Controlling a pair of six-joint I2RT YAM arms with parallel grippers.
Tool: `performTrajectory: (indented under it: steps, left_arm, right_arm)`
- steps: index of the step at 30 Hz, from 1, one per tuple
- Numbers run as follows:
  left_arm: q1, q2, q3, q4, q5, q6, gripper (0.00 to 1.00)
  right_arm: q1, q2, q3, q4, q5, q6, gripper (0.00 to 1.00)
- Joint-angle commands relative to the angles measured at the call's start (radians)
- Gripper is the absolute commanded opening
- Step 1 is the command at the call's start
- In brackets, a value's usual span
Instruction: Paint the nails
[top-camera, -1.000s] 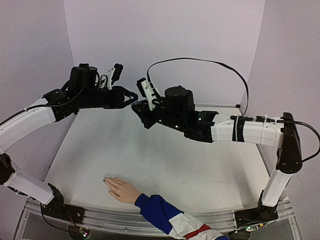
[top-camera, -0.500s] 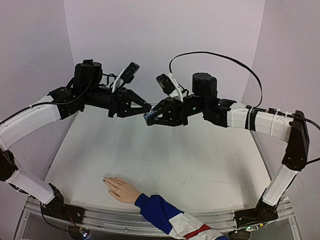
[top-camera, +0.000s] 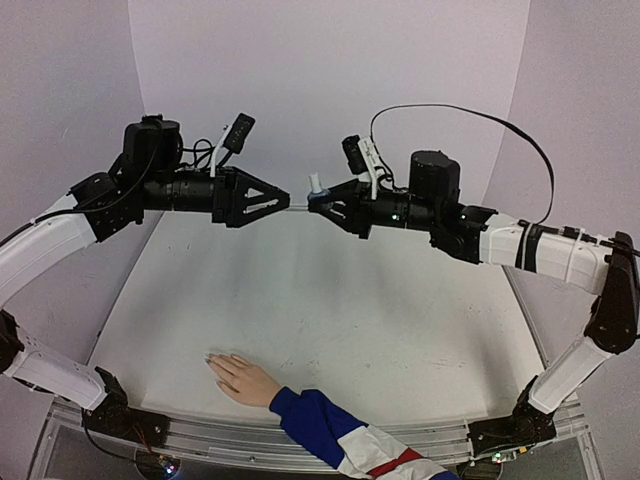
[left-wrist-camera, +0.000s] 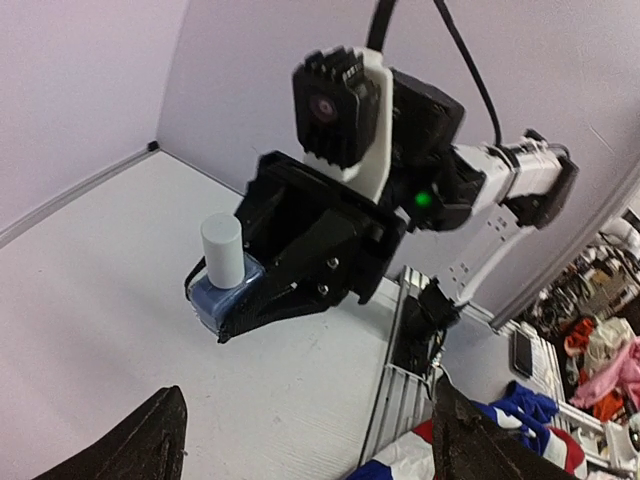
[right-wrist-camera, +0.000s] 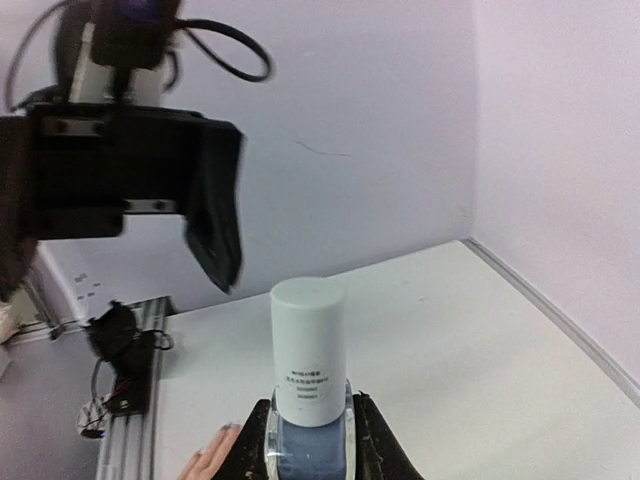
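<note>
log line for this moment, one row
left hand: open | right hand: shut on blue bottle, white cap on, mid-air | nails: not reached

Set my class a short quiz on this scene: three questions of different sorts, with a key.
1. Which gripper holds the blue bottle?
2. True or false: the left gripper is shut on the bottle's white cap.
3. The pale hand lies: A) against the far wall; B) flat on the table near the arms' bases; C) on top of the bottle.
Key: 1 the right gripper; 2 false; 3 B.
</note>
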Motion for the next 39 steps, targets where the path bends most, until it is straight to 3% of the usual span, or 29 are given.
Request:
performTrajectory:
  steps: [1,2,6,11,20,24,29,35,37,39]
  left_arm:
    - [0.007,-0.032,0.004,0.007,-0.296,-0.159,0.76]
    - [0.008,-0.028,0.001,0.005,-0.319,-0.185,0.71]
    - [0.008,-0.005,0.0,0.013,-0.328,-0.227,0.69]
    - [0.008,0.01,0.006,0.028,-0.318,-0.243,0.67]
    - [0.008,0.029,-0.016,0.058,-0.286,-0.264,0.48]
    - [0.008,0.04,-0.014,0.057,-0.29,-0.262,0.45]
    - [0.008,0.063,0.007,0.057,-0.271,-0.252,0.33]
    - [0.007,0.079,0.02,0.057,-0.228,-0.212,0.08]
    - [0.007,0.079,0.02,0.058,-0.188,-0.183,0.02]
    - [0.007,0.092,0.029,0.065,-0.078,-0.132,0.0]
  right_arm:
    - [0.09,-0.02,-0.003,0.047,0.419,-0.063,0.0]
    - [0.114,-0.014,0.0,0.055,0.475,-0.067,0.0]
    - [0.19,0.035,0.04,0.061,0.624,-0.118,0.0]
    - [0.249,0.097,0.1,0.043,0.689,-0.145,0.0]
    - [0.285,0.139,0.144,0.061,0.734,-0.146,0.0]
    - [0.288,0.15,0.159,0.067,0.727,-0.148,0.0]
    - [0.29,0.163,0.174,0.067,0.716,-0.15,0.0]
    - [0.289,0.154,0.174,0.07,0.696,-0.148,0.0]
    - [0.284,0.145,0.172,0.069,0.631,-0.154,0.0]
    - [0.261,0.127,0.167,0.058,0.455,-0.158,0.0]
